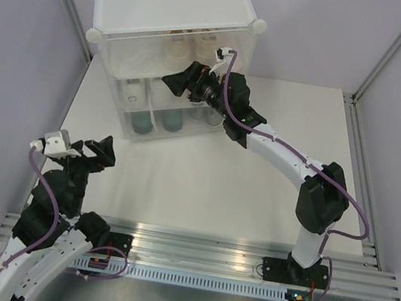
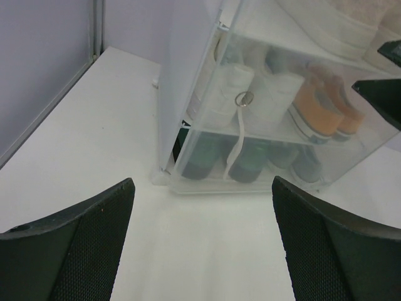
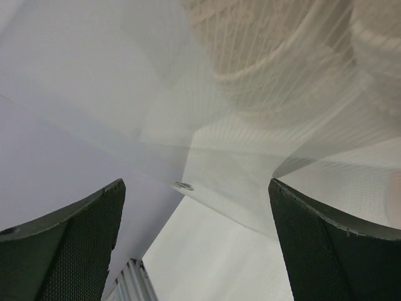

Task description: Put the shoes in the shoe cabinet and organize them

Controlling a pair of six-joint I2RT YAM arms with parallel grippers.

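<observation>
The shoe cabinet [image 1: 171, 1] stands at the table's back left with shoes on all three tiers. In the left wrist view, beige shoes [image 2: 338, 22] are on top, white shoes [image 2: 227, 88] and orange shoes [image 2: 326, 111] in the middle, and dark green shoes [image 2: 207, 153] at the bottom. A metal ring [image 2: 244, 98] with a white strap hangs on the clear door. My right gripper [image 1: 181, 77] is open at the top tier's front, the door panel [image 3: 250, 157] right before it and the beige soles [image 3: 263, 44] behind. My left gripper [image 2: 202, 182] hovers open and empty over the table.
Grey walls [image 1: 10, 52] close in the table on the left, right and back. A metal rail [image 1: 200, 250] runs along the near edge between the arm bases. My right arm [image 1: 284, 152] stretches diagonally across the white table [image 1: 194, 188] toward the cabinet.
</observation>
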